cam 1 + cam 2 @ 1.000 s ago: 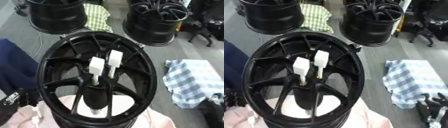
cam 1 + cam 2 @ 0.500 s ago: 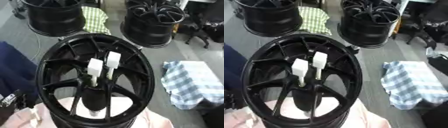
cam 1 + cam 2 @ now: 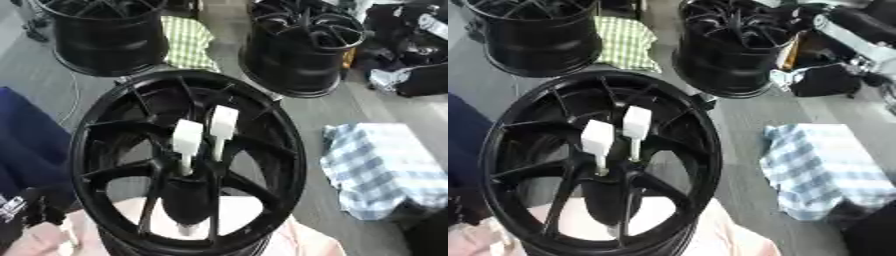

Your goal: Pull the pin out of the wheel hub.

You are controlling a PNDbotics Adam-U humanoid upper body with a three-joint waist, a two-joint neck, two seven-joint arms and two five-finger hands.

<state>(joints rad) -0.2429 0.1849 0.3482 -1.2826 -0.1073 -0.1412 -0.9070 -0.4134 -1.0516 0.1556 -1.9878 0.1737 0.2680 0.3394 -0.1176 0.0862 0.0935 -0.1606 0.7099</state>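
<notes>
- Nothing on the wheel has shifted; only the camera has tilted, and both pins stand as before.
- One black spoked wheel hub (image 3: 188, 160) fills the foreground; two white pins, the left pin (image 3: 186, 137) and right pin (image 3: 222, 123), stand upright, block-headed, at its centre.
- Two more black rims (image 3: 302, 47) stand on the grey floor (image 3: 319, 112) behind.
- One checked cloth (image 3: 385, 167) lies right, apart from the hub.
- Left hand (image 3: 26, 212): dark shape at lower left; finger state cannot be told.
- Right hand: visible at upper right.

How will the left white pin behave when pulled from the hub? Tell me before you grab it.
The left pin looks stiff, a blocky head on a thin straight stem, so it probably lifts without bending. It stands upright in the hub, so a sideways tug might jam it. Beside the wheel it looks small, likely light.
</notes>
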